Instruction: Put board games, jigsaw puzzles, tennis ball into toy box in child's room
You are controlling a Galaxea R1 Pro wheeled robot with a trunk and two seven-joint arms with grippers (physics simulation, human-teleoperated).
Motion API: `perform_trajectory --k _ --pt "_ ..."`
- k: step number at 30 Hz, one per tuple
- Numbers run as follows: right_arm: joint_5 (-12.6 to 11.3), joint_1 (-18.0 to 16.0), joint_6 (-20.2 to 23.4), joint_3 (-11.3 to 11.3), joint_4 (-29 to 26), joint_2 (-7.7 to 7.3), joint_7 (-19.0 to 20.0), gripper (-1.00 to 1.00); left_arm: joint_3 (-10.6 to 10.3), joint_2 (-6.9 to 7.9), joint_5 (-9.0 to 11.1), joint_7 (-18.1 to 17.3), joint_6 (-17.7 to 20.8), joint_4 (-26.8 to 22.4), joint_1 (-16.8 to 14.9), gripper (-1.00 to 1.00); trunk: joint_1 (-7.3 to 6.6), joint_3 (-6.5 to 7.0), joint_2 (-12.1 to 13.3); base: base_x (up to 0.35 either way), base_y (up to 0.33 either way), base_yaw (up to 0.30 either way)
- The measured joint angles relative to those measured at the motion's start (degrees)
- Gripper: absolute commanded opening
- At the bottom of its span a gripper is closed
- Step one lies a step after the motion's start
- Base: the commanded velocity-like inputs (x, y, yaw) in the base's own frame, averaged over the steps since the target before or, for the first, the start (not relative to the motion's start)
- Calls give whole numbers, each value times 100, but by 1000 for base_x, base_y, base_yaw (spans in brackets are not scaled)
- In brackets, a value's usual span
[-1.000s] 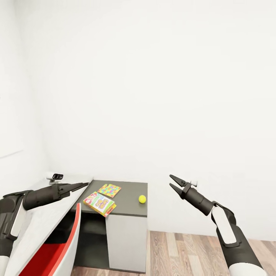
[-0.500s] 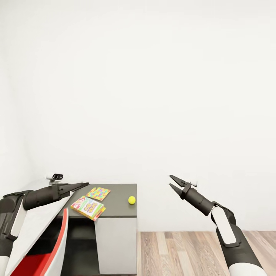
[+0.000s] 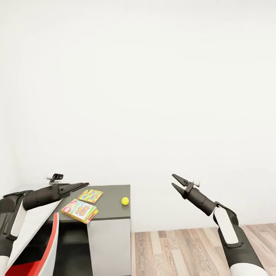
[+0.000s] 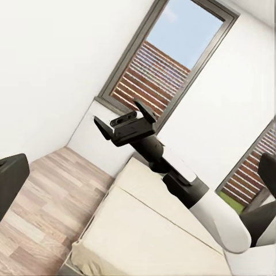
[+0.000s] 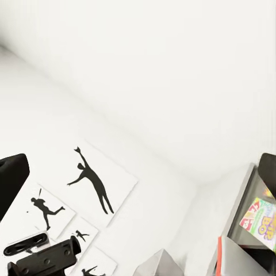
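Left end effector (image 3: 82, 185) hangs over the pale table (image 3: 36, 216), fingers apart. On the dark cabinet section: board game (image 3: 79, 210), jigsaw puzzle (image 3: 90, 195), then tennis ball (image 3: 125, 201), all apart. White wall (image 3: 153, 96) behind, wood-plank floor (image 3: 184, 249) below. Right end effector (image 3: 175, 182) hangs mid-air, fingers apart, empty.

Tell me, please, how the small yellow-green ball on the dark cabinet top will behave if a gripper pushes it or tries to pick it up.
The tennis ball is round and lies free on the flat cabinet top, so it will probably roll. It sits near the right edge, so a push could send it off. Its curved sides may slip between narrow fingers.
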Motion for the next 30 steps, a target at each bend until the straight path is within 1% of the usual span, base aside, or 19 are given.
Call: perform_trajectory --k 4,15,18,22,30 --pt "-1 0 1 -18 7 0 0 100 3 0 -5 0 0 0 0 100 1 0 0 -86 0 -241" --pt "-2 0 2 -64 83 0 0 100 -1 0 -2 0 0 0 0 100 1 -5 0 -158 0 -244" --pt "-3 0 2 -81 141 0 0 100 -2 0 -7 0 0 0 0 100 0 -5 0 -36 0 -245" --pt "-5 0 2 -168 195 0 0 100 -1 0 -8 0 0 0 0 100 0 -5 0 -9 0 -245" --pt "-1 0 2 -194 249 0 0 100 -10 0 -23 0 0 0 0 100 0 -5 0 -1 0 -245"
